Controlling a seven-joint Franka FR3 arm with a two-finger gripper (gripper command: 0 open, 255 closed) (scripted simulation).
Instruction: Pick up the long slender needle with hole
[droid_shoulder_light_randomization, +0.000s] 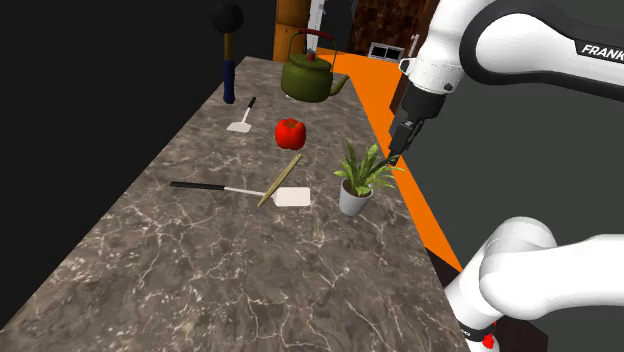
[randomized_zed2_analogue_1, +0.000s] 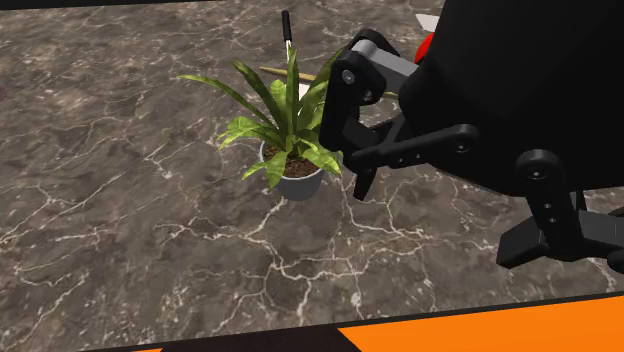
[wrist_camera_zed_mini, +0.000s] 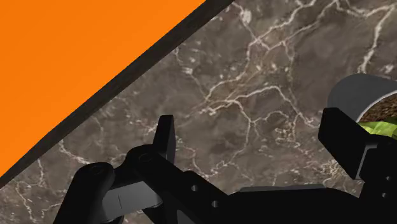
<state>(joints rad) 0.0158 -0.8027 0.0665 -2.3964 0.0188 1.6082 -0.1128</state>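
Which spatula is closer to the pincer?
The long-handled spatula lying by the potted plant, where the pincer hovers. The small spatula lies farther off, near the green kettle.

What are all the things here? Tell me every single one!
needle: one, tan, beside the long spatula's blade
long spatula: one, black handle, white blade, mid-counter
small spatula: one, black and white, near the pepper
pepper: one, red, mid-counter
kettle: one, green, red handle, far end
ball-headed tool: one, dark head, blue handle, far end
potted plant: one, green, white pot, by the counter's edge
counter: one, dark marbled
floor: orange, beside the counter
arm: one, white, reaching over the counter's edge
gripper: one, black, open, beside the plant
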